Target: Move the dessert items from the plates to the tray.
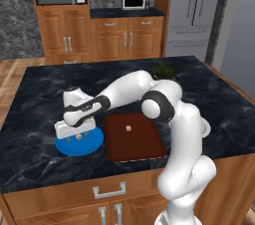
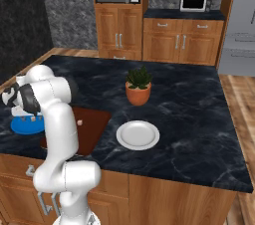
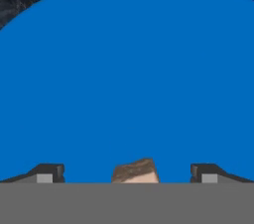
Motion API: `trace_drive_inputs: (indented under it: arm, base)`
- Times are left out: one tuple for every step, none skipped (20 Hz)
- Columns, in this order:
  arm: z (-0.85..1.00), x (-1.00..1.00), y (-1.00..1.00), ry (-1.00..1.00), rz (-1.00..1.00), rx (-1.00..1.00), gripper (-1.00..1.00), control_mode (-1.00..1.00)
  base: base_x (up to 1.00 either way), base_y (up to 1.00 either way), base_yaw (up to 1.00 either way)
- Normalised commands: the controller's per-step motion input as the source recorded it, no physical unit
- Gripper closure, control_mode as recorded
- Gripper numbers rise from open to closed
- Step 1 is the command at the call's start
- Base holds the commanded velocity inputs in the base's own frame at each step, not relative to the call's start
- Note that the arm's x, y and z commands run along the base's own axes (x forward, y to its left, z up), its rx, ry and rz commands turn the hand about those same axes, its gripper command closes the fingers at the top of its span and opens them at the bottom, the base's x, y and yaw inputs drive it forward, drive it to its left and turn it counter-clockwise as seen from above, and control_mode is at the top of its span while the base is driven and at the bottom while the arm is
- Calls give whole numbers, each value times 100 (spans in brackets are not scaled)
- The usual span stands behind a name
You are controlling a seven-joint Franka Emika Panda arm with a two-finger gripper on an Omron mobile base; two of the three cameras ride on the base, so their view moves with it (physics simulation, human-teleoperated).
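Left base view. The white arm reaches from the lower right toward the left of centre, where the gripper (image 1: 74, 135) hangs low over the blue plate (image 1: 92, 144) on the dark marble counter (image 1: 45, 84). One beige cube (image 1: 78, 138) sits on that plate between the fingers; the jaws stand wide apart and do not touch it. Just right of the plate lies the reddish-brown tray (image 1: 144, 144), with the second cube (image 1: 128, 128) resting near its upper middle. A potted plant (image 1: 164, 72) shows behind the arm's elbow.

Right base view. At the left edge the gripper (image 2: 31, 116) sits over the blue plate (image 2: 20, 126), partly hidden by the arm. The tray (image 2: 92, 124) lies left of centre with a cube (image 2: 79, 122) on it. The white plate (image 2: 138, 135) is at centre, bare, and the plant in its terracotta pot (image 2: 138, 93) stands just above it.

Hand view. The blue plate (image 3: 129, 69) spans most of the frame. The fingertips (image 3: 49, 172) stand far apart at the bottom, released, with the cube (image 3: 135, 170) midway between them, untouched.
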Motion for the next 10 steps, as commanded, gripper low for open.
trace_drive_inputs:
  arm:
    - [-13, 0, 0, 0, 0, 0, -100, -100]
    - [-9, 0, 0, 0, 0, 0, -100, -100]
    - [0, 0, 0, 0, 0, 0, -100, -100]
    - [0, 0, 0, 0, 0, 0, -100, -100]
    - [0, 0, 0, 0, 0, 0, -100, -100]
    - [0, 0, 0, 0, 0, 0, -100, -100]
    - [0, 0, 0, 0, 0, 0, 100, -100]
    - [0, 0, 0, 0, 0, 0, 100, -100]
    - [0, 0, 0, 0, 0, 0, 100, -100]
    - [0, 0, 0, 0, 0, 0, 100, -100]
  base:
    - [0, 0, 0]
    - [0, 0, 0]
    - [0, 0, 0]
    - [0, 0, 0]
    - [0, 0, 0]
    - [0, 0, 0]
    - [0, 0, 0]
    - [0, 0, 0]
    - [0, 0, 0]
    - [0, 0, 0]
